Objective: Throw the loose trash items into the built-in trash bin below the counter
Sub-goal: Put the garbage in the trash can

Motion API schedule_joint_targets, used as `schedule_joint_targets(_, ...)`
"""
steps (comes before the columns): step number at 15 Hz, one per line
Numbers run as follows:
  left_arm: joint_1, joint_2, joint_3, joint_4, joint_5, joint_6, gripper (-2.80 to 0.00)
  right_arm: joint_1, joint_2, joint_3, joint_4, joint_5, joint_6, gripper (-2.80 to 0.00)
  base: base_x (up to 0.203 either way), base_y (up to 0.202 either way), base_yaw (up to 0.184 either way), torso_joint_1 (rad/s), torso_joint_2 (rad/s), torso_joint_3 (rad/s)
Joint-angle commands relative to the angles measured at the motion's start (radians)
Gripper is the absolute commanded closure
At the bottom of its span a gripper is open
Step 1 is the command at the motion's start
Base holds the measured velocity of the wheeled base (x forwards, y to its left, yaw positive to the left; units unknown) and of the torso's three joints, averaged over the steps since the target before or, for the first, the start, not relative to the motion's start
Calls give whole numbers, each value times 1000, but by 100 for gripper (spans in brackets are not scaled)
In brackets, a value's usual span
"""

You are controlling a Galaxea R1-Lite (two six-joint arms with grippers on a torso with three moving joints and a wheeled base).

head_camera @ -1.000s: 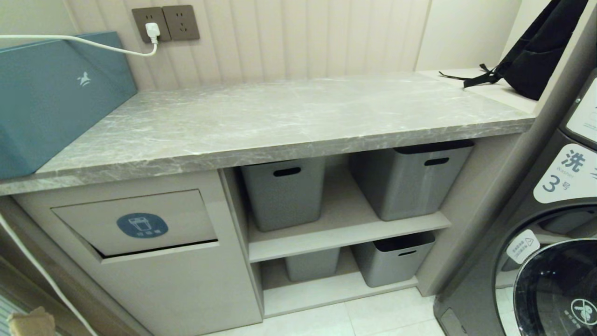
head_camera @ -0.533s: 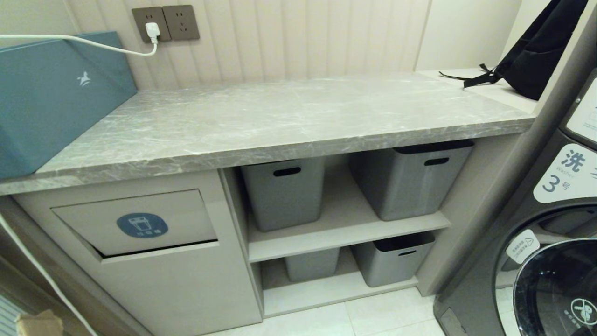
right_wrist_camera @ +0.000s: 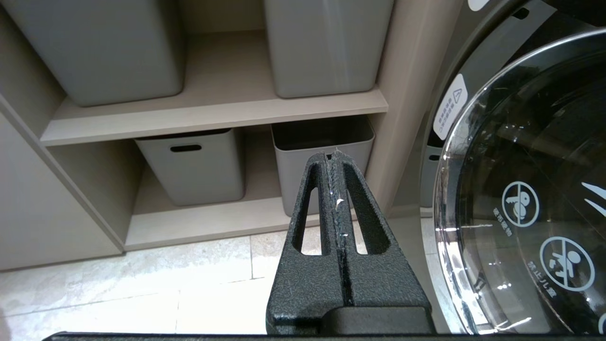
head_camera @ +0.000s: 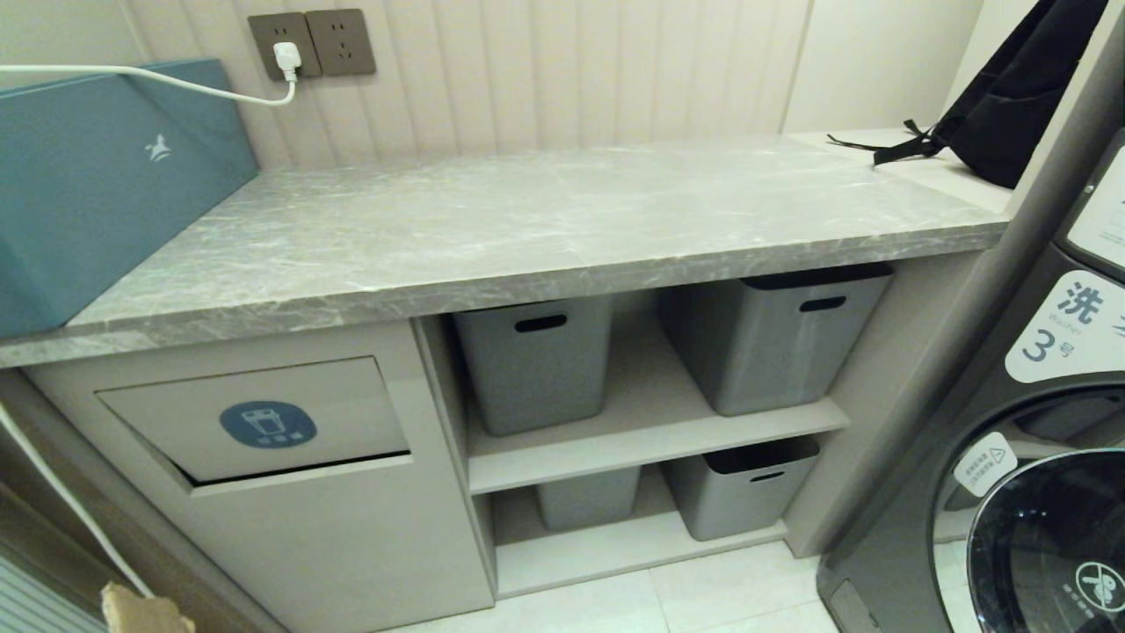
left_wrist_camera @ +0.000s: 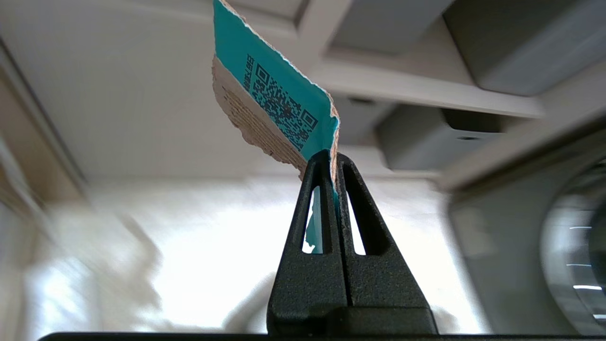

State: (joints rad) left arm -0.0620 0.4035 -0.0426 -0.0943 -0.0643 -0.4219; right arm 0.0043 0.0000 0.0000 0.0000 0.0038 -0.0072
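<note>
Scrap (left_wrist_camera: 277,97) is pinched upright in the left gripper (left_wrist_camera: 330,163), low beside the bin (head_camera: 255,420); right gripper (right_wrist_camera: 335,158) hangs pressed together.

I am working in a laundry room: a front-loading washer (head_camera: 1037,440) numbered 3 stands beside a grey stone counter (head_camera: 527,229) with storage tubs (head_camera: 773,338) on shelves and a built-in trash bin (head_camera: 264,422), suggesting shared premises.

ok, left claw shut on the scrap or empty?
Shut on it: left claw pinches the teal scrap, which sticks out past the tips.
</note>
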Motion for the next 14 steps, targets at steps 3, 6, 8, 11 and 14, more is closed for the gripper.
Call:
schedule_joint_targets(3,43,138,-5,-13,-56,-182,0,0,-2,0,-1,1,0,0,0,0,0,0,0,0)
schedule_joint_targets(6,121,406,-89,-62,-115,-247,0,0,-1,0,0,1,0,0,0,0,0,0,0,0)
schedule_joint_targets(8,142,573,-147,-106,-135,-328,0,0,0,0,-1,1,0,0,0,0,0,0,0,0)
schedule_joint_targets(11,157,749,-199,-177,-148,-423,0,0,-1,0,0,1,0,0,0,0,0,0,0,0)
schedule_joint_targets(14,172,853,-257,-211,-148,-447,0,0,-2,0,0,1,0,0,0,0,0,0,0,0)
